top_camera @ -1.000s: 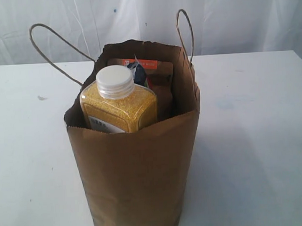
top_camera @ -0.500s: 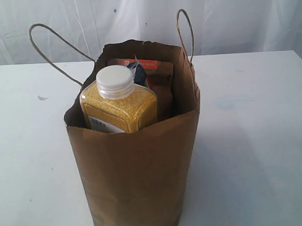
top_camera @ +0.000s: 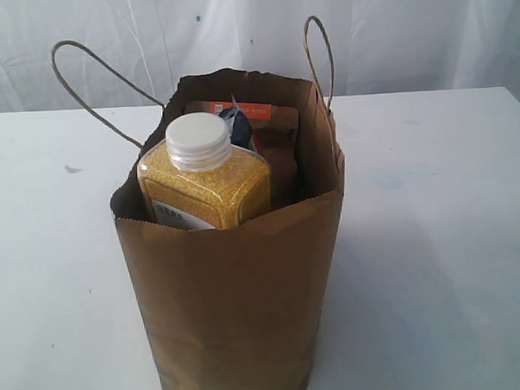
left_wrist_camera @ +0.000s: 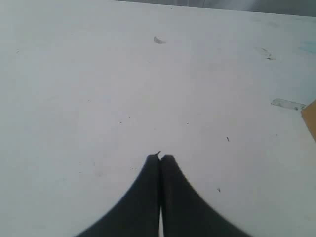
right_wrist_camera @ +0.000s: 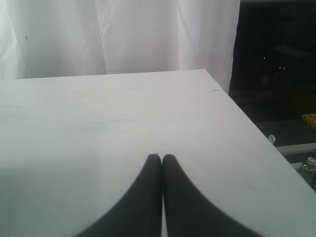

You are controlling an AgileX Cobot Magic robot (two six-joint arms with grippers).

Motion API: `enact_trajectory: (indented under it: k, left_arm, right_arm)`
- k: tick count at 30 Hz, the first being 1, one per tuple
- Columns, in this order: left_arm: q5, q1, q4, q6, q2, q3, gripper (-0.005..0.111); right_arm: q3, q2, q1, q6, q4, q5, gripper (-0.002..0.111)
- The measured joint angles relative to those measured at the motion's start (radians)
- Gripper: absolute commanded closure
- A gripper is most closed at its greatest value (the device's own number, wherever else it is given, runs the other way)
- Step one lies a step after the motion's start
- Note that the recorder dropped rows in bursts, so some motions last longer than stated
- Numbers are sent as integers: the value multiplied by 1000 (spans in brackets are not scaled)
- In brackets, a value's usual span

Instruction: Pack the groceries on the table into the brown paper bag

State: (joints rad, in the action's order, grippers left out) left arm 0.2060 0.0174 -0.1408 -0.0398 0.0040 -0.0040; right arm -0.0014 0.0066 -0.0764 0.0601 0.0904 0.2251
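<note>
Packing looks finished: yellow-grain bottle (top_camera: 203,184) and orange-labelled pouch (top_camera: 270,125) sit inside the brown paper bag (top_camera: 234,300) on the surface (top_camera: 435,239). Left claw (left_wrist_camera: 160,157) and right claw (right_wrist_camera: 162,157) are clenched, empty; nothing loose seems left to fetch.

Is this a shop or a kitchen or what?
Probably a robot test room, not a shop. A plain white table stands before a white curtain, the brown paper bag sits on it, and the left hand and right hand are black robot pincers.
</note>
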Motion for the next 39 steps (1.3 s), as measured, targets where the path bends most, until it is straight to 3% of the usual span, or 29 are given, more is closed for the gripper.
enact_trajectory:
  k: [14,39]
  left_arm:
    - [0,16,0,0,0,0,107]
    - [0,-13,0,0,0,0,107]
  right_arm:
    - [0,0,136,0,0,0,108]
    - [0,0,135,0,0,0,108]
